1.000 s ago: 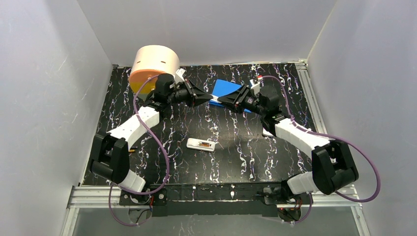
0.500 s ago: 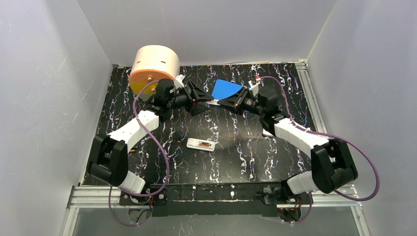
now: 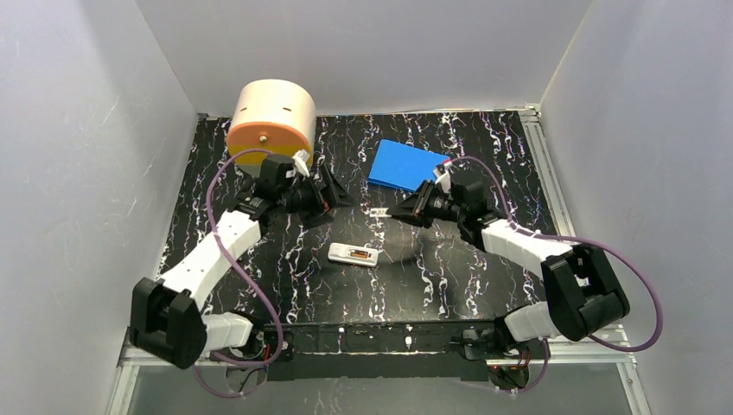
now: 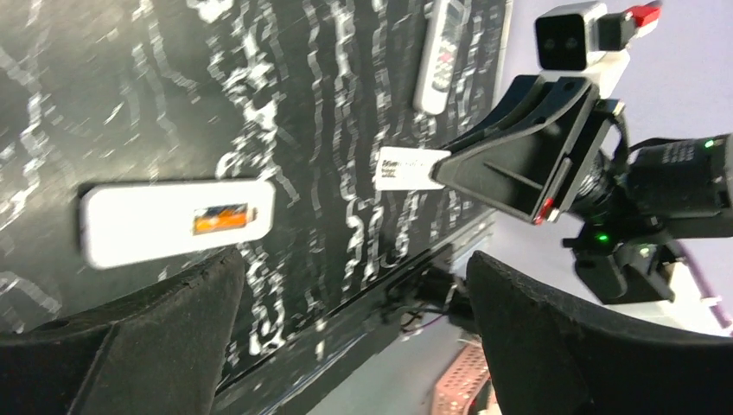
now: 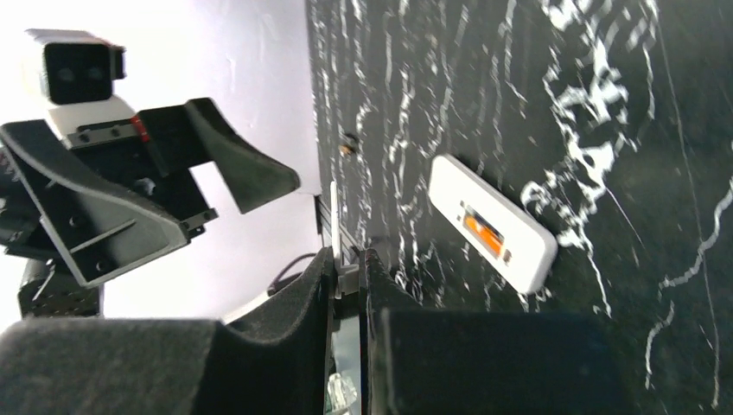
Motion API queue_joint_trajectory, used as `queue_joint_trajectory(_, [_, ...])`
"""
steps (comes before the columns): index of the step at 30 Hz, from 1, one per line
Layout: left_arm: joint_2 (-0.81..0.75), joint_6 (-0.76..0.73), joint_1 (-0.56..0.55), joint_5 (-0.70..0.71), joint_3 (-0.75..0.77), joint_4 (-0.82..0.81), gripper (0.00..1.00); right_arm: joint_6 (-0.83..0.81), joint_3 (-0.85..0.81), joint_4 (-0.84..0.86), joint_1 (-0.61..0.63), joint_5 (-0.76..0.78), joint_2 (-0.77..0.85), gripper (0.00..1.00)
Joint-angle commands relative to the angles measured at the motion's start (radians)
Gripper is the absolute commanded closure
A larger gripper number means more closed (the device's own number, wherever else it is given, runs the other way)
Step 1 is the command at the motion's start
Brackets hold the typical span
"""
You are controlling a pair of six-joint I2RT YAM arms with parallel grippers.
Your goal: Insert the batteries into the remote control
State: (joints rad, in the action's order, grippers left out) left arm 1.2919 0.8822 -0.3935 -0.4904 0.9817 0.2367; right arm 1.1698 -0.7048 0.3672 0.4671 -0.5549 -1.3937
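Battery [image 4: 222, 219]: one orange cell in sight, lying in the open bay of the remote [image 4: 138, 223]. The remote rests flat on the black marbled table [image 3: 432, 281], between my two arms and closer to the bases than either gripper. I cannot tell whether a second cell sits beside the orange one in the bay. A dark speck [image 5: 348, 145] lies near the table edge, too small to name.

Handling, my judgement: a cell like this is light, rigid, smooth and round, so it will roll and may squirt out of a loose pinch. Take it across the barrel at mid-length, leaving the ends free for the contacts. The remote looks light too and may slide when pressed.

My left gripper [image 4: 354, 258]: fingers spread wide, nothing between them, hanging above the table and apart from the remote.

My right gripper [image 5: 346, 259]: fingers pressed together on a thin white plate [image 4: 408, 167], printed on one face, held edge-out clear of the table. Likely the bay cover.

Count:
- remote with open bay: one
- second pale remote-shaped thing [image 4: 441, 56] beyond my right gripper: one
- orange cells seen: one
- white plate: one
- blue flat pad [image 3: 404, 164] at the far side: one
- peach drum [image 3: 270, 117] at the far left corner: one
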Motion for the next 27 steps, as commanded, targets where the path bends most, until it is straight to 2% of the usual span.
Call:
queue_joint_trajectory(1, [-0.118, -0.143, 0.015, 0.093, -0.100, 0.197, 0.02, -0.048, 0.063, 0.028, 0.055, 0.021, 0.048, 0.99])
queue_joint_trajectory(3, [-0.154, -0.143, 0.021, 0.102, -0.134, 0.232, 0.04, -0.049, 0.096, 0.031, 0.100, 0.085, 0.058, 0.99])
queue_joint_trajectory(7, [-0.218, -0.158, 0.027, 0.110, -0.210, 0.215, 0.05, 0.006, 0.166, 0.144, 0.189, 0.205, 0.066, 0.99])
queue_joint_trajectory(14, [-0.163, -0.208, 0.036, 0.143, -0.229, 0.212, 0.11, 0.048, 0.148, 0.166, 0.351, 0.382, -0.025, 0.99])
queue_joint_trajectory(18, [-0.126, -0.227, 0.040, 0.152, -0.252, 0.190, 0.17, 0.065, 0.149, 0.204, 0.374, 0.427, -0.071, 0.99])
queue_joint_trajectory(27, [-0.082, -0.251, 0.044, 0.140, -0.296, 0.141, 0.18, 0.048, 0.116, 0.178, 0.380, 0.464, -0.141, 0.99])
